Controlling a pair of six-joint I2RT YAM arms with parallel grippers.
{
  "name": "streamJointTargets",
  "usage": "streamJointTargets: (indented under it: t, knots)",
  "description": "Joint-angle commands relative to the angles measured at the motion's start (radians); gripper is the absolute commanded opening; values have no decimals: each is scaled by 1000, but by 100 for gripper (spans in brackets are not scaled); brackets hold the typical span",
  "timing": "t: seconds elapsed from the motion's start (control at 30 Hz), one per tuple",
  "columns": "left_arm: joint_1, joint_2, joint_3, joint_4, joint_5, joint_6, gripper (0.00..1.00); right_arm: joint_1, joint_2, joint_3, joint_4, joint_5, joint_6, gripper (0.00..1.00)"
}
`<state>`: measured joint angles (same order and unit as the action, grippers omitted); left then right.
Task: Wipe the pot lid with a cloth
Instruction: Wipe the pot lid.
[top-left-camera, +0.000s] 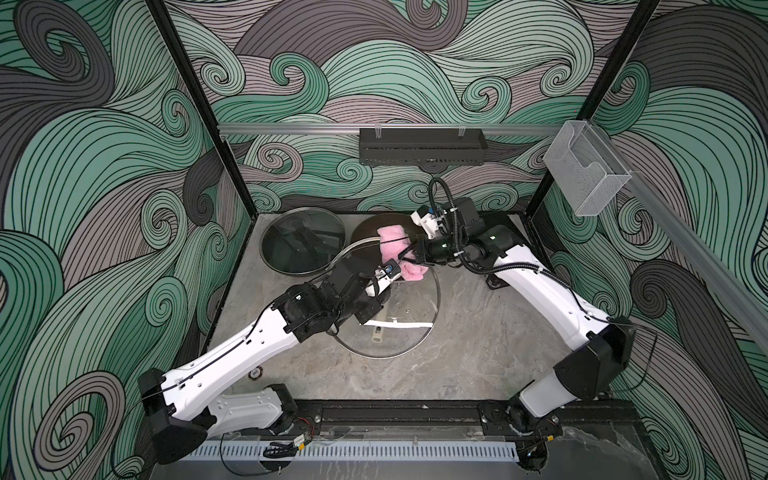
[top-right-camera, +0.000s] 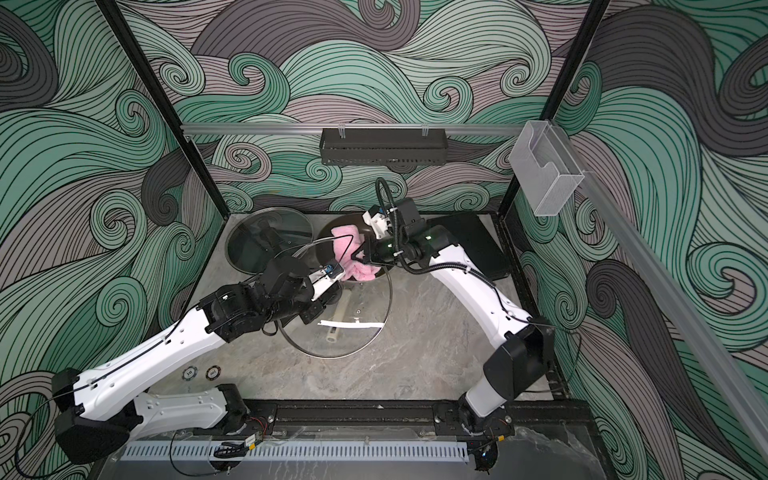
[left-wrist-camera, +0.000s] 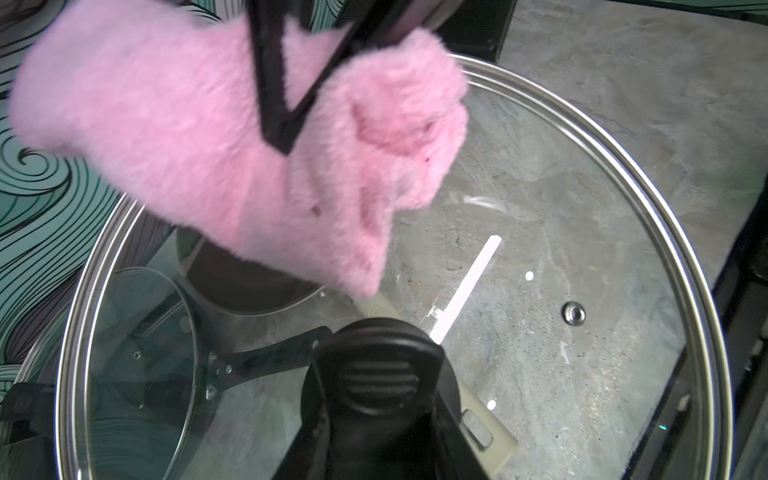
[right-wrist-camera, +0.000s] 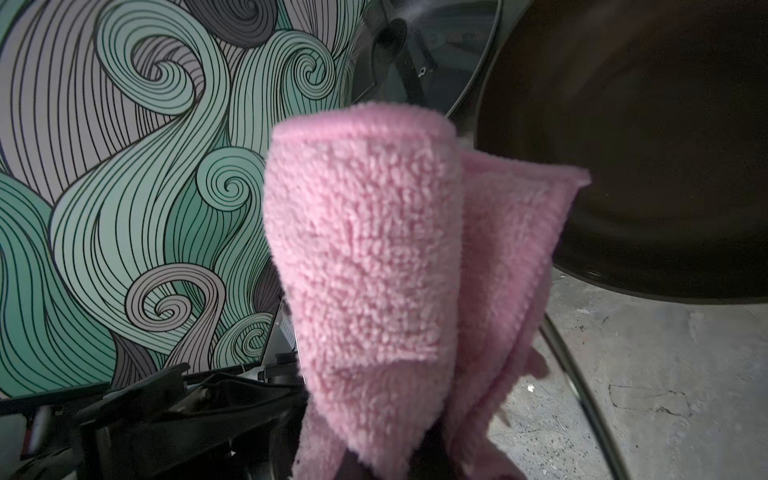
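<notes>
Pot lid, round clear glass with a steel rim, hangs tilted above the grey marbled tabletop. The left gripper carries it, jaws closed on its black knob. The right gripper, jaws clamped on the fluffy pink terry cloth, lays it against the glass near the back rim. Wiping seems under way, and most of the glass probably still needs a pass.

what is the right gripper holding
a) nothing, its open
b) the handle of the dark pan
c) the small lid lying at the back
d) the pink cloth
d: in the left wrist view the right gripper is pinched shut on the pink cloth, which it holds over the glass lid.
</notes>
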<state>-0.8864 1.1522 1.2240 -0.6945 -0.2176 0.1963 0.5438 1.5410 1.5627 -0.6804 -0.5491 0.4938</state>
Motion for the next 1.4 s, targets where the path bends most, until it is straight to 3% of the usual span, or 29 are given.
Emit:
streamJointTargets:
  t: [0.0,0.23,0.43,0.63,0.87,1.37]
  knots:
    - [1,-15,124,195,-131,-46,0,-9,-80,-71,9,71,46,0]
    - [4,9,180,208,-212,-90,0,13,-259,-321,152,46,167,0]
    - [5,45,228,198,-272,-127,0,183,-304,-407,170,151,212,0]
    - [4,77,269,211,-315,-226,0,314,-287,-470,331,225,278,0]
    - [6,124,316,194,-367,-384,0,407,-189,-439,469,284,304,0]
    - [6,100,275,216,-449,-565,0,491,-63,-432,767,409,408,0]
